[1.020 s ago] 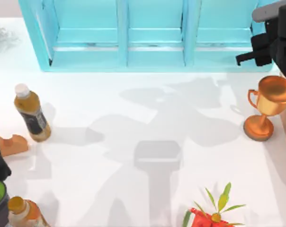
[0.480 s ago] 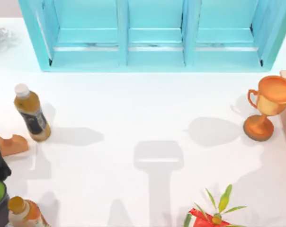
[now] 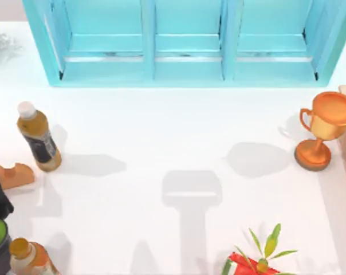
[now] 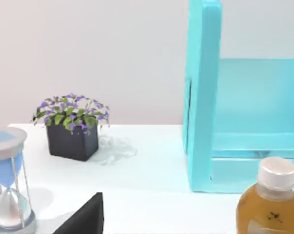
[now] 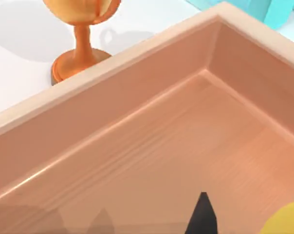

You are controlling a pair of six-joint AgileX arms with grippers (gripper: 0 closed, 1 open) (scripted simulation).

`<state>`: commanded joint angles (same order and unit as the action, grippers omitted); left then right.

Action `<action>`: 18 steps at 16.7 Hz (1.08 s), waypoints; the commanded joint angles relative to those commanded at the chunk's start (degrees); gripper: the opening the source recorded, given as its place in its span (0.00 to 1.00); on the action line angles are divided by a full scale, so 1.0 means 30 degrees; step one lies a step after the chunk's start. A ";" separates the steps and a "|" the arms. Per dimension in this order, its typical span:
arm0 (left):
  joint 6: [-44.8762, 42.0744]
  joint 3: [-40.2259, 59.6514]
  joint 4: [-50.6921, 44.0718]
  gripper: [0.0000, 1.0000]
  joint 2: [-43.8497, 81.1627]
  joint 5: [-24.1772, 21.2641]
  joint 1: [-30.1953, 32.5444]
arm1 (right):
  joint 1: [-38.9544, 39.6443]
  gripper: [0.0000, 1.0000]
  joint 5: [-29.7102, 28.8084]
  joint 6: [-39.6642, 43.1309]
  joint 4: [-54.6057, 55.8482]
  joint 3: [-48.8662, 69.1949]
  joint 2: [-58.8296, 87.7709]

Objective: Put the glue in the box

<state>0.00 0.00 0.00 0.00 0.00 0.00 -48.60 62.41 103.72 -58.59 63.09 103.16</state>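
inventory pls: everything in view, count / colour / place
shelf unit: 1, turquoise, back of table
drink bottle: 1, amber, white cap, left side
trophy: 1, orange-gold, right side beside box
box: 1, tan wood, right edge
glue: 1, yellow, partly seen over the box
second bottle: 1, orange, front left corner
red planter: 1, green leaves, front edge
flower pot: 1, dark, purple flowers, back left
hourglass: 1, blue, left
right hand: dark fingertip over box interior
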 joint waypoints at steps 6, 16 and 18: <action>0.0000 0.0000 0.0000 1.00 0.0000 0.0000 0.0000 | -0.1290 0.00 0.1599 0.1417 -0.1585 -0.0474 0.0417; 0.0000 0.0000 0.0000 1.00 0.0000 0.0000 0.0000 | -0.0011 0.00 0.1689 -0.1925 0.2923 -0.1816 0.0208; 0.0000 0.0000 0.0000 1.00 0.0000 0.0000 0.0000 | 0.0533 0.00 0.1741 -0.3428 0.4842 -0.2458 0.0148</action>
<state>0.00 0.00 0.00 0.00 0.00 0.00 -47.00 67.64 93.43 -44.06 55.71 103.60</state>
